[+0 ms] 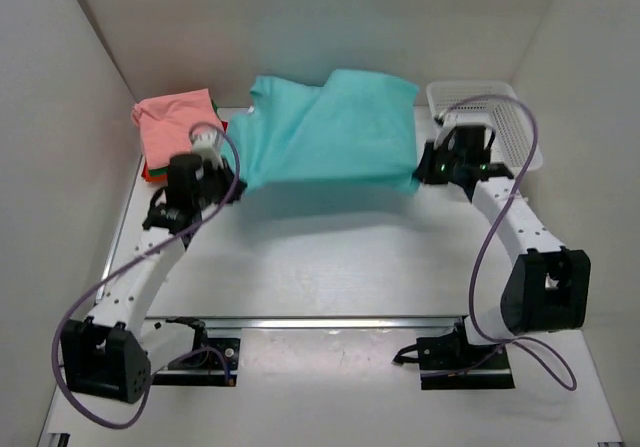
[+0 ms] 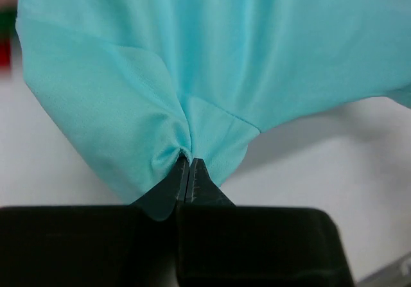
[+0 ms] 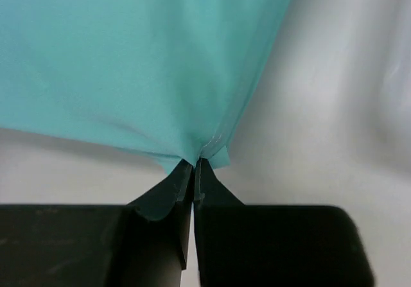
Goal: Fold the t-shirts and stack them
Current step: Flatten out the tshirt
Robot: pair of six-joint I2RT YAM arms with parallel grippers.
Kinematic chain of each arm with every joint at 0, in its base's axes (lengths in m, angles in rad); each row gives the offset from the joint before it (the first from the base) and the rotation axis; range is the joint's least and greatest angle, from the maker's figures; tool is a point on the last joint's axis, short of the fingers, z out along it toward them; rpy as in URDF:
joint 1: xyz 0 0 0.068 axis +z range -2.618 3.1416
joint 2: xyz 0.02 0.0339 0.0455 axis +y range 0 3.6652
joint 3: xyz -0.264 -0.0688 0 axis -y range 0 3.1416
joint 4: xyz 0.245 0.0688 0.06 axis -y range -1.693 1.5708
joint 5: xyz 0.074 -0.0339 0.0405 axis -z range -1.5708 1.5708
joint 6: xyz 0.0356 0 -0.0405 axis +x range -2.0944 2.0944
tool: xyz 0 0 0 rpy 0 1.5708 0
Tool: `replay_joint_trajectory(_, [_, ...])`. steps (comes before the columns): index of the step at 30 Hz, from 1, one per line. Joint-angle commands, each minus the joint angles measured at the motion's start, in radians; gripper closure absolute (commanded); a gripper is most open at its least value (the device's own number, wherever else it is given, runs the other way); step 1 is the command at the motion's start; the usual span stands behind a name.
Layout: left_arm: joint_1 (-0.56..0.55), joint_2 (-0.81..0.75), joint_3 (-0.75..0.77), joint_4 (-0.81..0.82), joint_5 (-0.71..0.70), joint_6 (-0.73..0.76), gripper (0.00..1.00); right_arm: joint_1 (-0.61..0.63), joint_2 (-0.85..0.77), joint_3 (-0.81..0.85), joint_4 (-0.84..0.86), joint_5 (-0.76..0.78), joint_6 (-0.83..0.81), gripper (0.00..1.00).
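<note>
The teal t-shirt (image 1: 330, 132) is held up by its near edge above the back of the table, its far part flung out toward the back. My left gripper (image 1: 228, 180) is shut on its near left corner; the left wrist view shows the cloth (image 2: 192, 75) bunched at the closed tips (image 2: 187, 164). My right gripper (image 1: 422, 174) is shut on its near right corner, with the hem (image 3: 141, 69) pinched at the tips (image 3: 194, 165). A stack of folded shirts with a salmon-pink one (image 1: 172, 124) on top lies at the back left; green and red-orange edges show beneath it.
A white mesh basket (image 1: 500, 122) stands at the back right, just behind the right arm. White walls enclose the table on the left, right and back. A metal rail (image 1: 330, 321) runs across near the arm bases.
</note>
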Motion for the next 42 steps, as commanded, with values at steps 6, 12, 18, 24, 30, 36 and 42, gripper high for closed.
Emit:
replay_joint_trajectory(6, [-0.029,-0.473,-0.44,-0.236,-0.002,-0.108,0.57,0.107,-0.362,-0.48,-0.189,0.152,0.22,0.63])
replay_joint_trajectory(12, [-0.066,-0.529,-0.392,-0.335,0.03,-0.088,0.49,0.044,-0.491,-0.448,-0.24,0.138,0.237,0.42])
replay_joint_trajectory(18, [-0.023,-0.478,-0.513,-0.157,0.038,-0.138,0.53,0.148,-0.439,-0.525,-0.191,0.118,0.24,0.54])
replay_joint_trajectory(24, [-0.08,-0.131,-0.43,0.048,-0.029,-0.147,0.54,0.252,-0.263,-0.573,-0.027,0.138,0.254,0.53])
replay_joint_trajectory(30, [-0.081,0.248,-0.215,0.144,-0.126,-0.171,0.55,0.269,-0.045,-0.495,-0.024,0.252,0.242,0.49])
replay_joint_trajectory(36, [-0.109,0.633,0.121,-0.009,-0.198,-0.157,0.57,0.245,0.253,-0.303,-0.126,0.303,0.234,0.48])
replay_joint_trajectory(42, [-0.092,0.879,0.308,-0.031,-0.193,-0.189,0.58,0.205,0.487,-0.018,-0.221,0.296,0.175,0.47])
